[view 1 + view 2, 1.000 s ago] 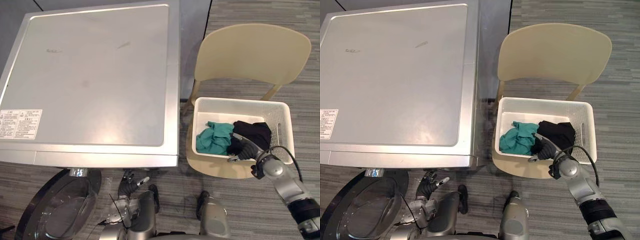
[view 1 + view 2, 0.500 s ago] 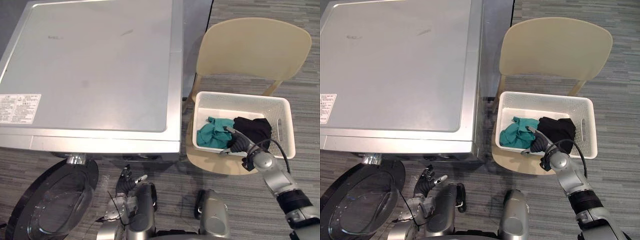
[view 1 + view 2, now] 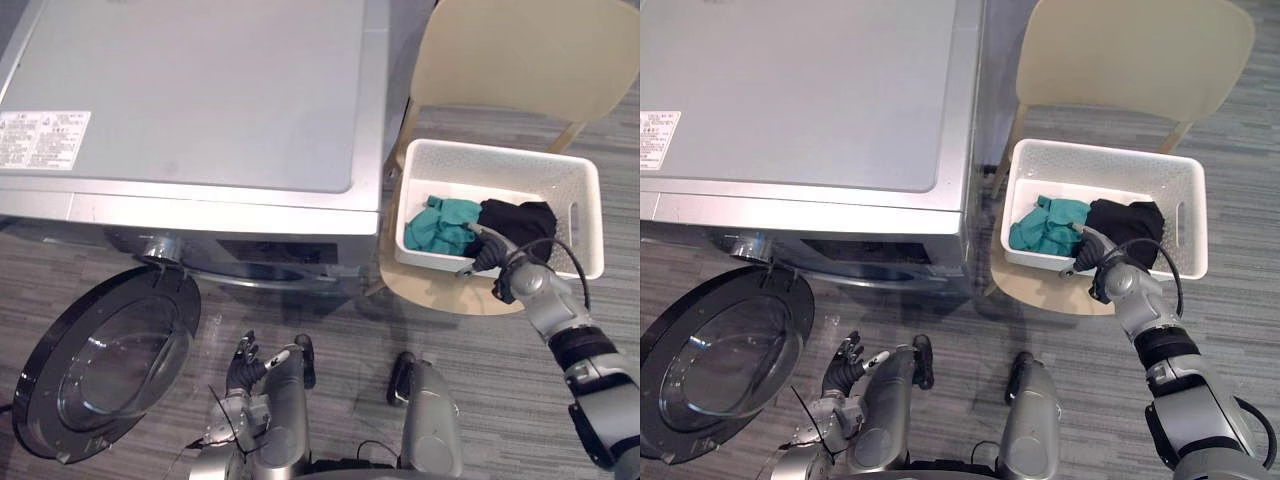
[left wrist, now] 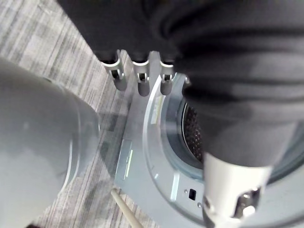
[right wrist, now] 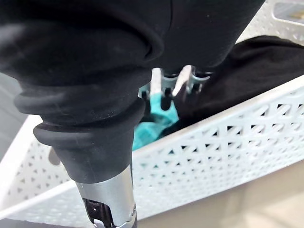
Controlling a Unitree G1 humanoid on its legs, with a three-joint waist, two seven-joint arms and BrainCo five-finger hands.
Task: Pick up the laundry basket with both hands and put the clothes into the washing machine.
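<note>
Grey striped carpet (image 3: 560, 400) runs under a silver washing machine (image 3: 200, 100), whose round door (image 3: 105, 365) hangs wide open at the front.

In the left eye view a cream chair (image 3: 530, 55) stands just beside the machine, with the white laundry basket (image 3: 500, 152) on its seat. A teal garment (image 3: 440, 225) lies toward the basket's machine-side end, and a black garment (image 3: 520, 218) touches it at the middle. The right hand (image 3: 490, 255) reaches over the basket's near rim where the two meet. The left hand (image 3: 245, 362) hangs low before the machine, loose and holding nothing.

The right eye view shows the basket resting flat on the seat, not lifted.

In the left wrist view the relaxed fingers (image 4: 141, 80) point toward the open drum (image 4: 192, 128).

In the right wrist view the fingers (image 5: 183, 78) dip between teal and black cloth just inside the near wall. They have not closed on fabric yet.

The door is open, which helps, but lifting the basket with both hands and loading the clothes all look left to do.
</note>
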